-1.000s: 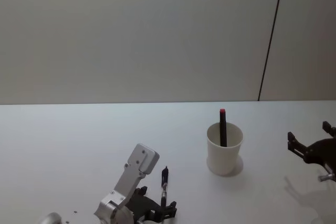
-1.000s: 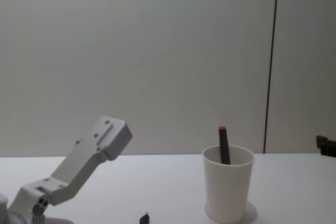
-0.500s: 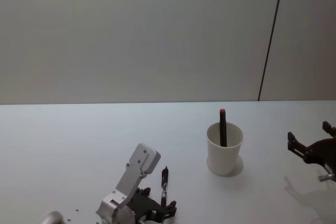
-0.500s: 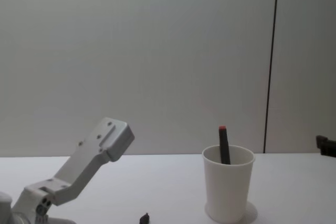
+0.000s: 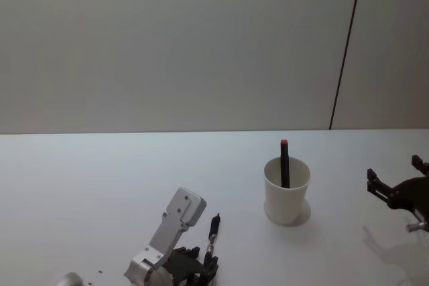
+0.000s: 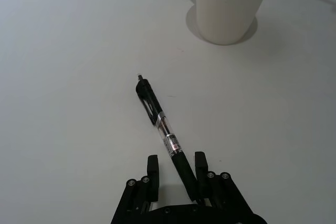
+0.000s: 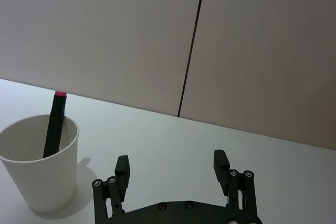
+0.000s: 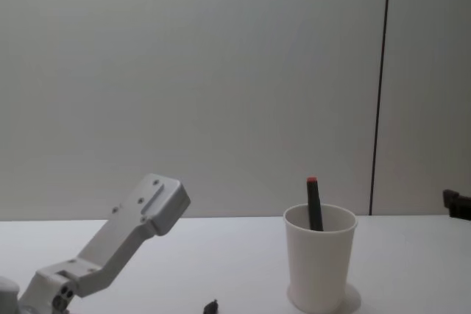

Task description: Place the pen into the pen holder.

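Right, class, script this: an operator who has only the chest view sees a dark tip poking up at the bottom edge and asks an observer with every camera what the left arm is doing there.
Observer: The left gripper is low over the white table, its jaws open either side of a black click pen with a clear middle.
Operator: Is the pen off the table?
Observer: It seems to lie flat, clip end away from the gripper, apart from the white paper cup.
Operator: And the right arm?
Observer: The right gripper hovers right of the cup, jaws open and empty.
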